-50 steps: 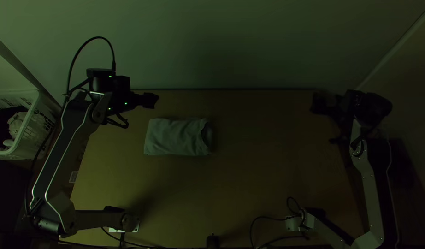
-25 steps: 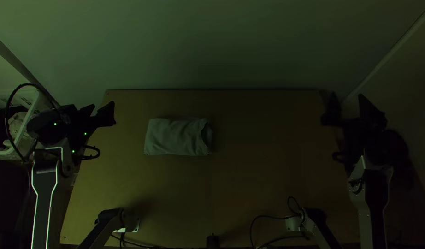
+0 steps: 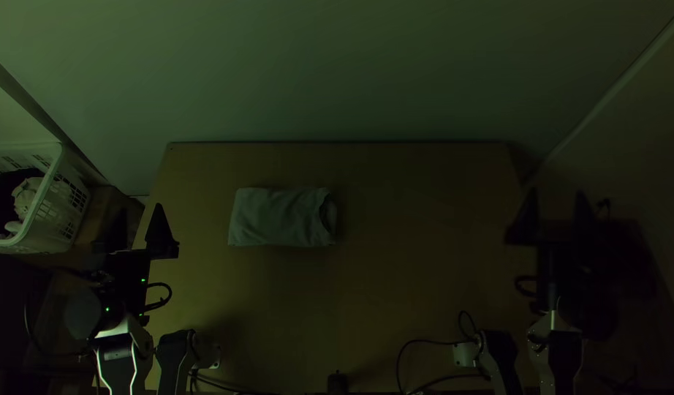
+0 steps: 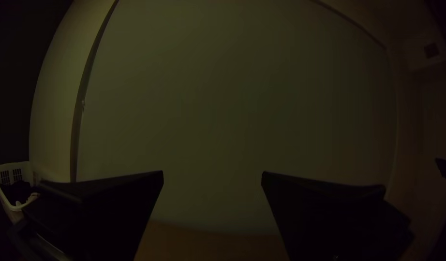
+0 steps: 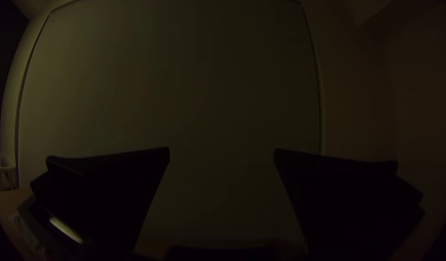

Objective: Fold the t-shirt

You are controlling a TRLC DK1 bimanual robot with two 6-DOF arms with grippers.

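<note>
"Pale wall (image 3: pixel 337 73) stood beyond the table (image 3: pixel 410 292). How were the jaws?"

"Both pairs were spread wide, with nothing between them. The left gripper (image 3: pixel 140 209) was by the table's left edge, the right gripper (image 3: pixel 556 193) out by its right edge, and both pointed at the wall."

"So which way did the shirt (image 3: pixel 278 217) lie?"

"To the right of the left gripper, roughly level with its tips and a little apart from them. The right gripper was well apart on the other side, so the left was nearer."

"And its long axis?"

"Side to side, along the table's far edge, so crosswise to the fingers. Any further touch would, I judged, have needed the left one to swing inward and turn down."

"How did it look?"

"Grey-green, folded to a neat, flat oblong, left of the table's middle. Its right end showed a dark curved opening, perhaps the collar. I couldn't count the layers. To my mind the folding looked done, or wanted only a small tidy at that end."
</note>
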